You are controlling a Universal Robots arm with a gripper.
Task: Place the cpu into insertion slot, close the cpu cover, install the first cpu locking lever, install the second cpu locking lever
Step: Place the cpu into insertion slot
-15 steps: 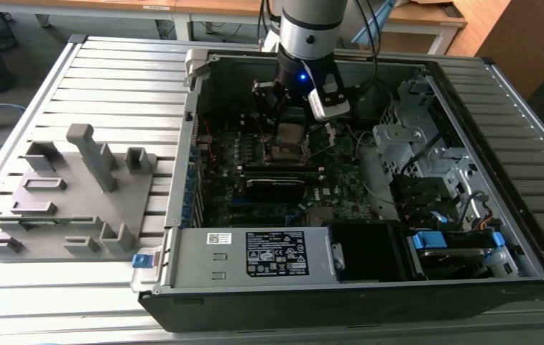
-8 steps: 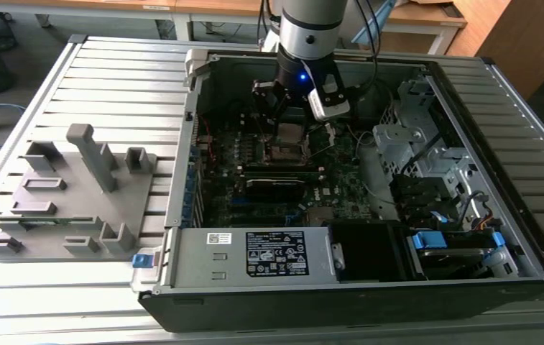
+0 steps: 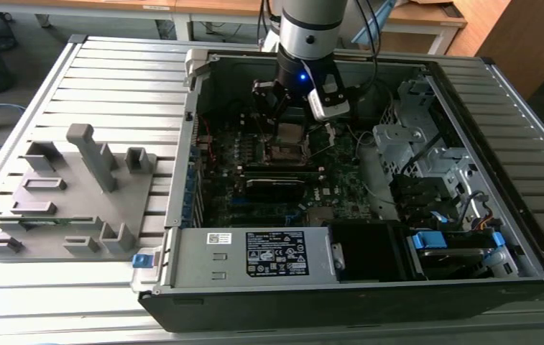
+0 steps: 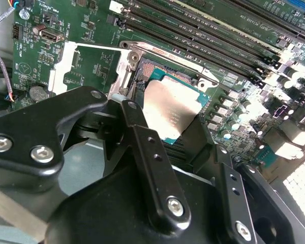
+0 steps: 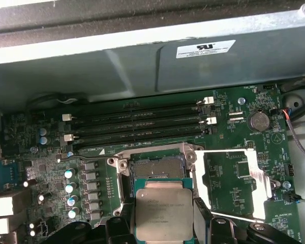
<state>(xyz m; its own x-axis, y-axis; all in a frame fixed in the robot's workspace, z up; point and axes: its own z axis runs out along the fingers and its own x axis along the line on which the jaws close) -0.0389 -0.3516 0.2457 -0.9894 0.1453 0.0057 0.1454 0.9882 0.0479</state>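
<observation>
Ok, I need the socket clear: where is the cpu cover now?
In the first wrist view the cpu cover is swung open beside the insertion slot, on the coin battery's side, clear of the cpu in the gripper.

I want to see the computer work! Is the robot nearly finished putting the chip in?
Not nearly. Nothing looks finished yet. The gripper holds the cpu close to the insertion slot, which is empty. The cpu cover lies flipped open, so seating the chip, closing the cover and both levers are left.
</observation>
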